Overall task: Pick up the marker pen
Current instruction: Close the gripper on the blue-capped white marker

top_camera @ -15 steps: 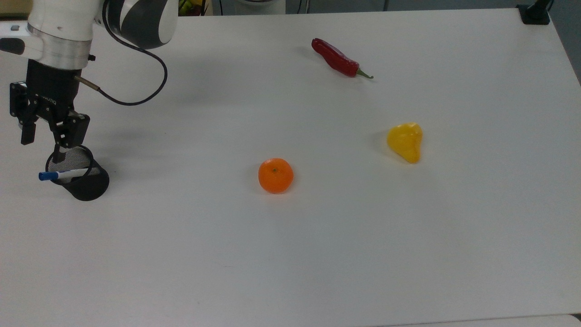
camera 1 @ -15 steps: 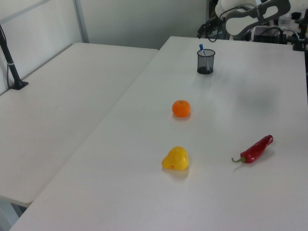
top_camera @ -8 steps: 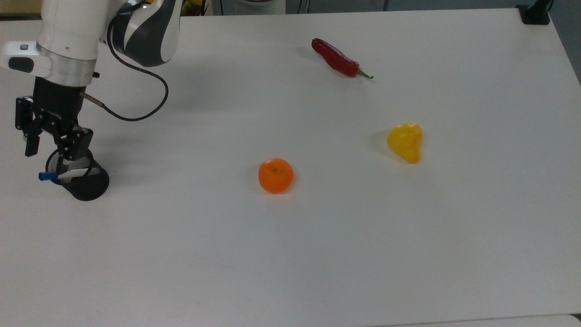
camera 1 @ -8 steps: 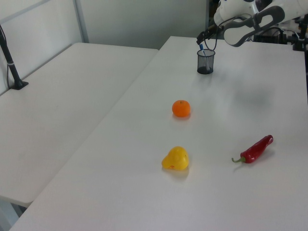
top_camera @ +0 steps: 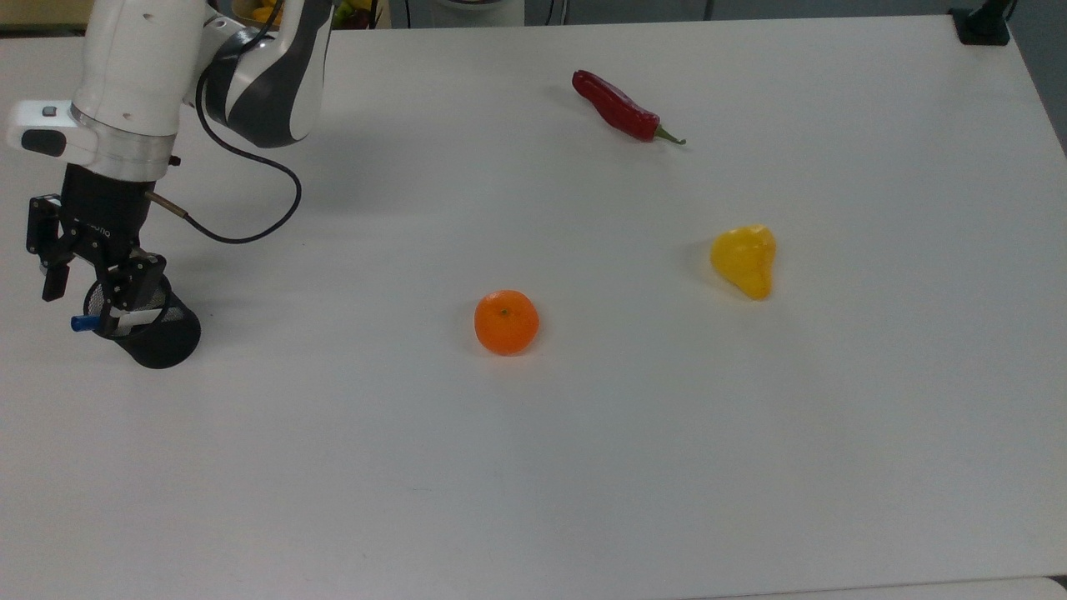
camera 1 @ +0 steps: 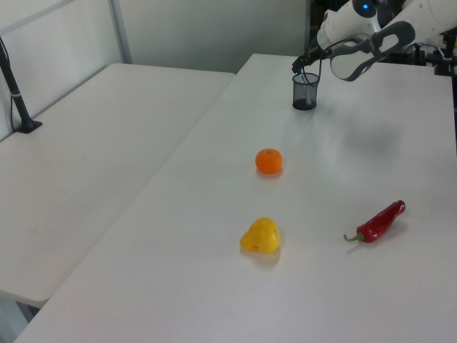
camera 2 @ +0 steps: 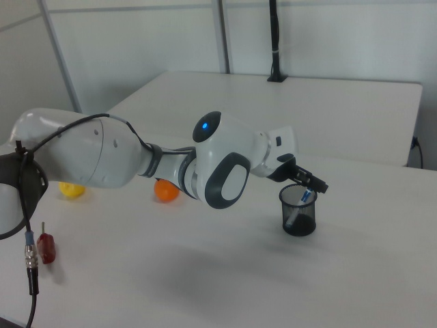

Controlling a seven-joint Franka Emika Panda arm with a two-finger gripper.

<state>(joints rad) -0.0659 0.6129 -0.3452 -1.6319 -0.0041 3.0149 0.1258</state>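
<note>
Black mesh cup [top_camera: 154, 333] holds slim marker pen [top_camera: 83, 322]; hand [top_camera: 79, 287] spread.

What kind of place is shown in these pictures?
Probably a robotics lab: plain white tables, a white robot arm with a black claw over a black mesh pen cup, and partition walls.

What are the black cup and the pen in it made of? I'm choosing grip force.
The black cup looks like fine wire mesh, matte: the table shows through its wall in the right view. The marker pen looks like smooth plastic, with a white barrel and a blue cap. The open tool sits at the cup's rim.
</note>
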